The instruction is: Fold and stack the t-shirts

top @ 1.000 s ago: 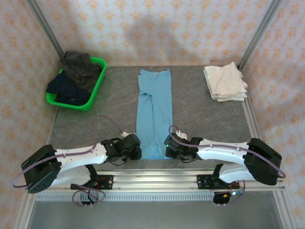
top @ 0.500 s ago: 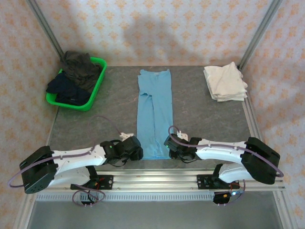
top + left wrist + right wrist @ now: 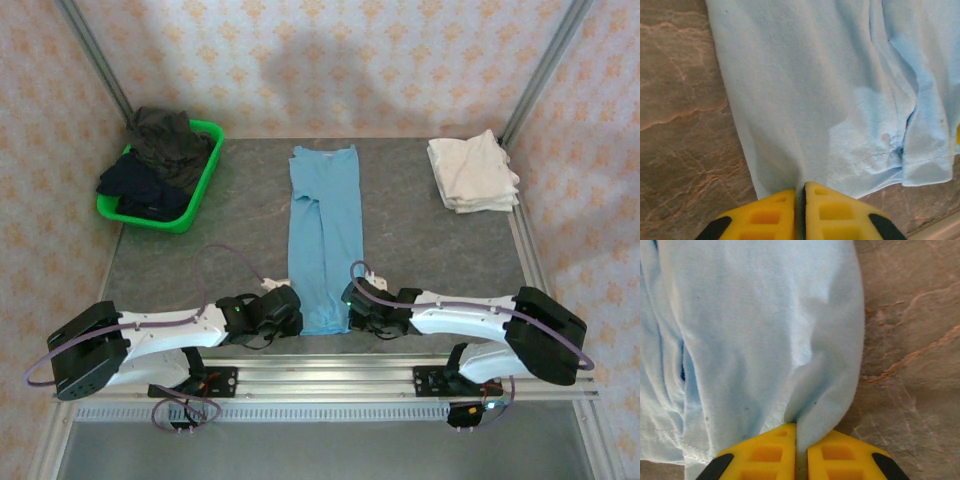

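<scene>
Sky-blue t-shirt (image 3: 323, 240): one item, folded lengthwise into a narrow strip, lying flat down the middle of the desk (image 3: 420, 250), collar end toward the desk's far edge, hem toward its near edge; in the wrist views its cloth shows soft creases and a stitched hem. Left end effector (image 3: 287, 314): at the desk's near edge, on the hem's left corner; yellow fingers (image 3: 772, 215) pressed together with the hem edge caught in the seam between them. Right end effector (image 3: 350, 303): at the desk's near edge, on the hem's right corner; fingers together, pinching up a raised ridge of the blue cloth (image 3: 796, 432). Cream-white t-shirts (image 3: 472, 172): folded and piled at the desk's far-right corner. Green basket (image 3: 205, 170): at the desk's far-left corner, overhanging its left edge, holding dark garments (image 3: 160, 150) heaped above the rim.
</scene>
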Robot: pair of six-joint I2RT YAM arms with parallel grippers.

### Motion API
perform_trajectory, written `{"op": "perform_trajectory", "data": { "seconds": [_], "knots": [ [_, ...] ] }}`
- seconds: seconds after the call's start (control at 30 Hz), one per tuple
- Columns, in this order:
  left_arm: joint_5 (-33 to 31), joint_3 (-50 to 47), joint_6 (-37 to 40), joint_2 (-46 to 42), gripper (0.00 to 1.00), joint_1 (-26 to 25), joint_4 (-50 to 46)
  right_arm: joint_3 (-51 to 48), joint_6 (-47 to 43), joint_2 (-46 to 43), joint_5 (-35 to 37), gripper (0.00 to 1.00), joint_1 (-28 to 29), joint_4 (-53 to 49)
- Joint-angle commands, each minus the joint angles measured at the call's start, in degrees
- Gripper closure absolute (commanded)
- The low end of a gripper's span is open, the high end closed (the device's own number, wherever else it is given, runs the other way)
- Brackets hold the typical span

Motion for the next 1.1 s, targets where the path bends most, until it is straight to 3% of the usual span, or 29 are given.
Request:
{"op": "perform_trajectory", "data": {
  "seconds": [0.0,0.27,0.47,0.6,0.83,1.07],
  "knots": [
    [-2.33,-0.01,0.15,-2.92,1.00,-0.26,-4.43,0.86,-0.96,-0.70,0.33,0.92,0.39,0.77],
    [-2.77,3.11,2.53,-10.66,1.00,1.58,-8.69,7.86,-4.06,-4.70,4.70,0.98,0.37,-8.36],
    [-0.28,10.77,8.51,-10.50,1.00,11.56,-11.27,16.82,-9.74,-3.66,6.65,0.98,-4.78,-12.80],
    [3.01,18.10,12.28,-3.80,1.00,18.95,-11.92,23.16,-14.24,0.39,6.00,0.98,-10.00,-13.95],
    [9.42,31.62,17.34,12.07,1.00,29.97,-12.20,34.56,-21.83,11.89,-2.96,0.99,-22.59,-13.05],
    [15.08,47.46,22.49,29.72,1.00,36.54,-15.98,47.60,-26.19,26.08,-11.25,0.99,-29.73,-14.82]
  ]
}}
